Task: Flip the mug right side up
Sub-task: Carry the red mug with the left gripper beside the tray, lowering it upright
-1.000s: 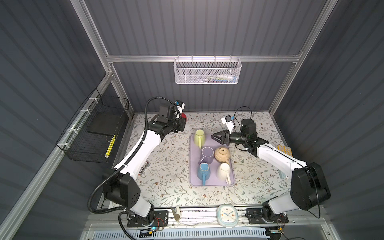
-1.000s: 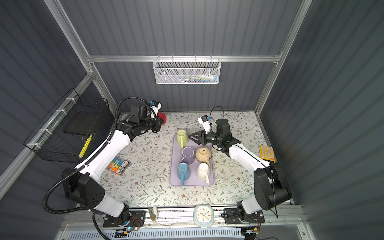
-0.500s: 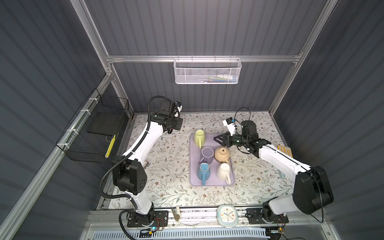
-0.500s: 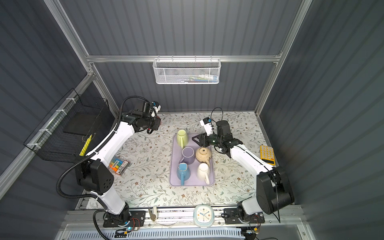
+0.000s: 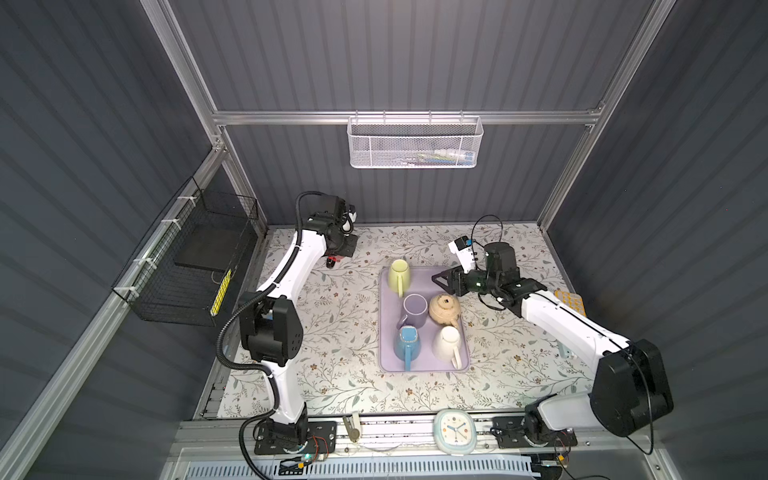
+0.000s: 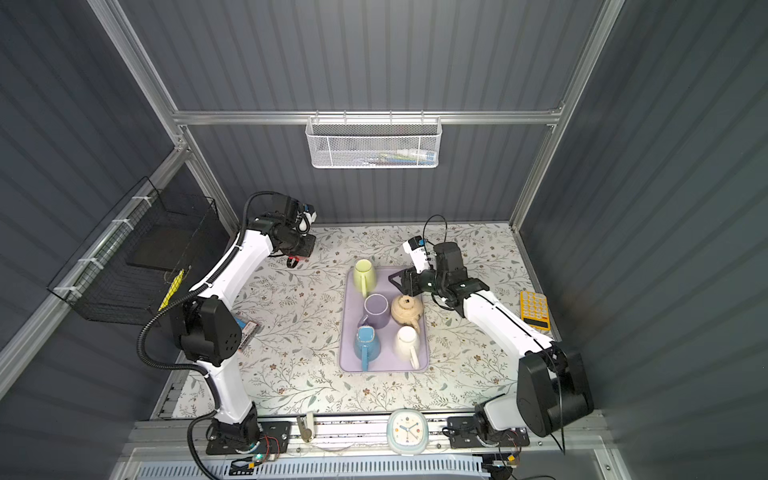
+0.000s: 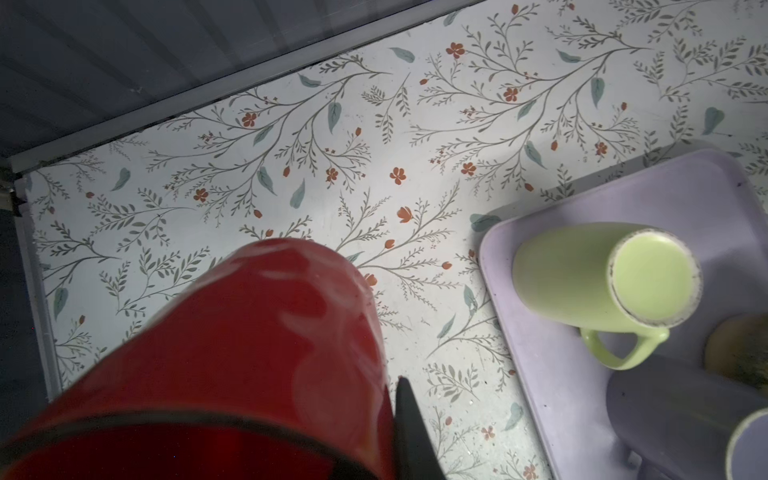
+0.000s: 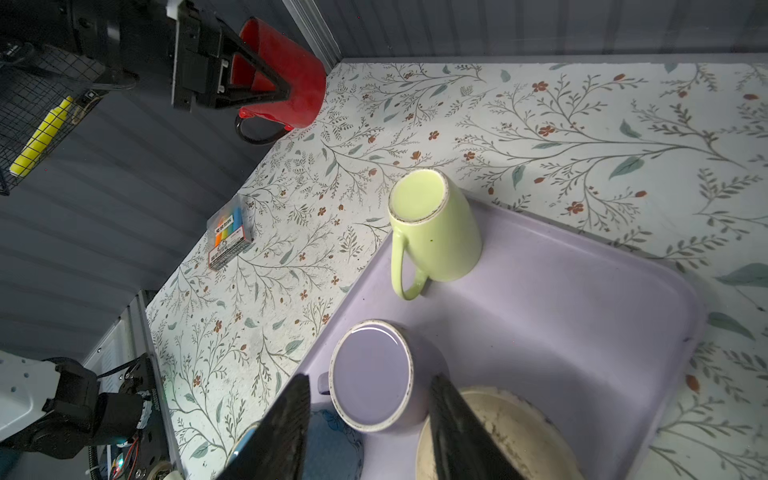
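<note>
The glossy red ceramic mug is tilted base-down at the table's far-left corner, its rim pinched in the left gripper, while the spread, empty right gripper is well apart.

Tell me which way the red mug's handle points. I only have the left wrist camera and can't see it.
Observer: The red mug has its handle sticking out roughly toward the front edge of the table, from under the left gripper.
Operator: Where's the right arm?
Observer: The right gripper hovers open over the far right corner of the tray, holding nothing.
Operator: What else is on that tray, out of my view?
Observer: A blue mug and a white mug sit side by side at its near end.
</note>
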